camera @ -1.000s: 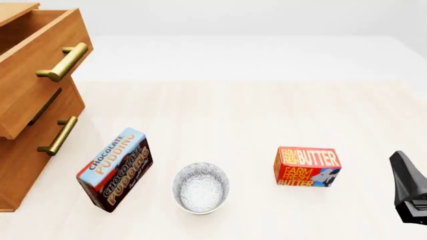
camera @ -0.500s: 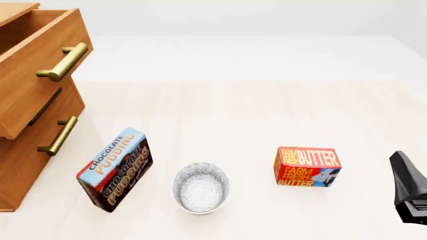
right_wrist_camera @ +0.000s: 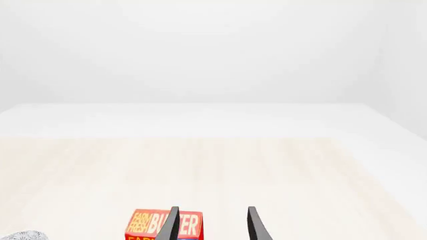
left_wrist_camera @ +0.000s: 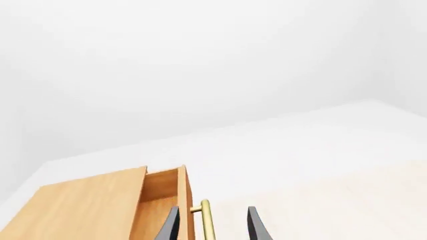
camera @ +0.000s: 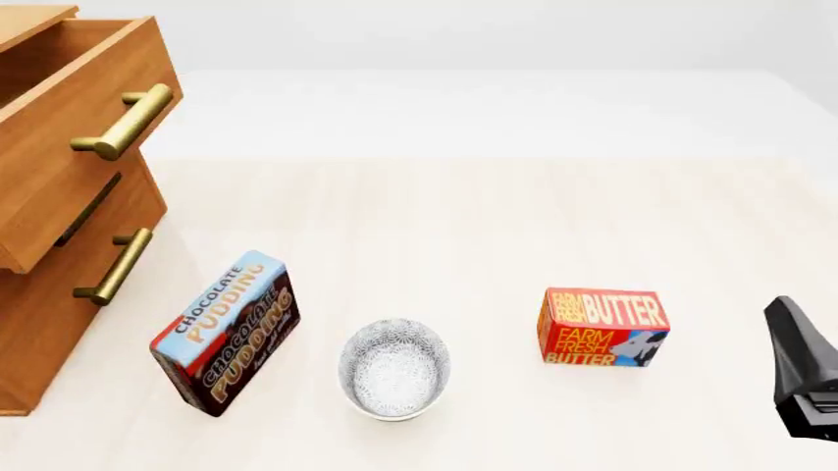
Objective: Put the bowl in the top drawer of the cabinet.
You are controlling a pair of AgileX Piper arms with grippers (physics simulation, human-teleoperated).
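We take the bowl (camera: 394, 368) as our landmark: it sits upright on the table (camera: 524, 226) near the near edge, and its speckled inside holds nothing we can see. Our right gripper (right_wrist_camera: 212, 225) hangs well to the right of the bowl, low by the table's near right edge, showing in the front view only as a dark body (camera: 802, 378); in its wrist view the two dark fingers (right_wrist_camera: 171, 226) stand apart with bare air between them, pointing past the butter box (camera: 602, 327), which stands right of the bowl and apart from it. Our left gripper (left_wrist_camera: 212, 225) does not show in the front view; its wrist view has its fingers (left_wrist_camera: 256, 227) spread, with the brass handle (left_wrist_camera: 206, 220) of the top drawer (camera: 59, 118) seen between them, though we cannot tell whether they touch it. Just left of the bowl, not touching, a chocolate pudding box (camera: 226, 332) leans tilted. Farther left and beyond stands the cabinet (camera: 46, 314); its top drawer juts out open above the lower drawer (camera: 81, 250), and what we see of its inside is bare wood. Beyond the bowl the light wooden tabletop runs free to its far edge, and the stretch between bowl and cabinet is broken only by the pudding box.
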